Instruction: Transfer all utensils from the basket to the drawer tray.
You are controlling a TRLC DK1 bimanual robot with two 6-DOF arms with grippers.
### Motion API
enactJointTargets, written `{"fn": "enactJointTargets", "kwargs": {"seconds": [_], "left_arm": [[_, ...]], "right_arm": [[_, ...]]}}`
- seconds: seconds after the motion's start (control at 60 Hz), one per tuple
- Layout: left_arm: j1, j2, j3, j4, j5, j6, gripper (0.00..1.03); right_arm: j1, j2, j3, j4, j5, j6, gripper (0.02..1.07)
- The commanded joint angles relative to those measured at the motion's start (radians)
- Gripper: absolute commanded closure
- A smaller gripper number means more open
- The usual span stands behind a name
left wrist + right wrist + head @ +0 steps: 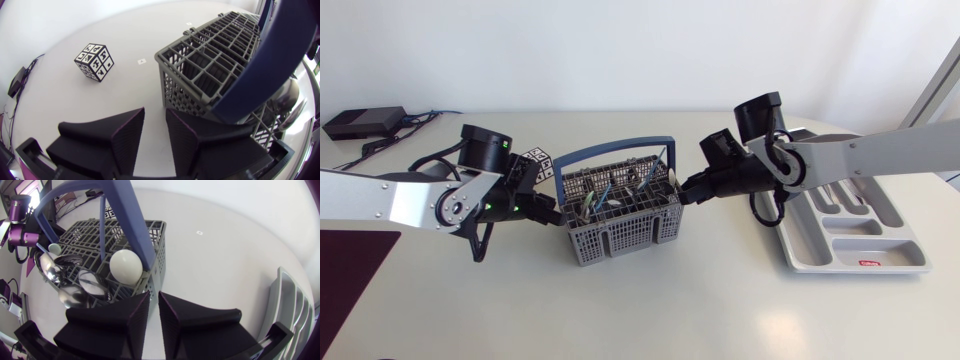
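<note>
At the table's centre sits the basket, and every one of the utensils you can make out stands in it. They are spoons mostly, a white-bowled spoon among them, packed under the blue handle. Off at the basket's 3 o'clock lies the drawer tray. The compartments that show hold nothing, though your right arm hides part of it. So reckon the transfer as not begun, with the whole load left to move.

Your left gripper is at the basket's 9 o'clock, close against its wall, jaws released with a slim gap and nothing in it. Your right gripper is at the 3 o'clock wall, likewise unclenched, with the basket's corner just ahead of it and no utensil held. A patterned cube stands at the basket's 10 o'clock.
</note>
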Motion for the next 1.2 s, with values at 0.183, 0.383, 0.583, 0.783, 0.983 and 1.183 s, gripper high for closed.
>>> {"fn": "enactJointTargets", "kwargs": {"seconds": [0.183, 0.383, 0.583, 0.783, 0.983, 1.183], "left_arm": [[-0.008, 0.063, 0.06, 0.026, 0.063, 0.013, 0.69], [-0.035, 0.097, 0.105, 0.026, 0.08, 0.013, 0.69], [-0.077, 0.106, 0.119, 0.021, 0.08, 0.01, 0.69], [-0.005, 0.014, 0.074, -0.032, 0.076, 0.036, 0.54], [0.046, -0.204, 0.028, -0.154, 0.073, 0.047, 0.46], [-0.051, -0.366, 0.103, -0.416, 0.021, 0.006, 0.46]], "right_arm": [[0.081, -0.106, -0.084, -0.027, -0.054, 0.032, 0.87], [0.119, -0.184, -0.148, -0.033, -0.034, 0.055, 0.87], [0.084, -0.189, -0.156, -0.027, 0.006, 0.054, 0.87], [0.073, -0.216, -0.182, -0.03, 0.075, 0.049, 0.77], [0.041, -0.328, -0.217, -0.084, 0.11, 0.04, 0.34], [0.027, -0.385, -0.226, -0.137, 0.109, 0.026, 0.27]]}}
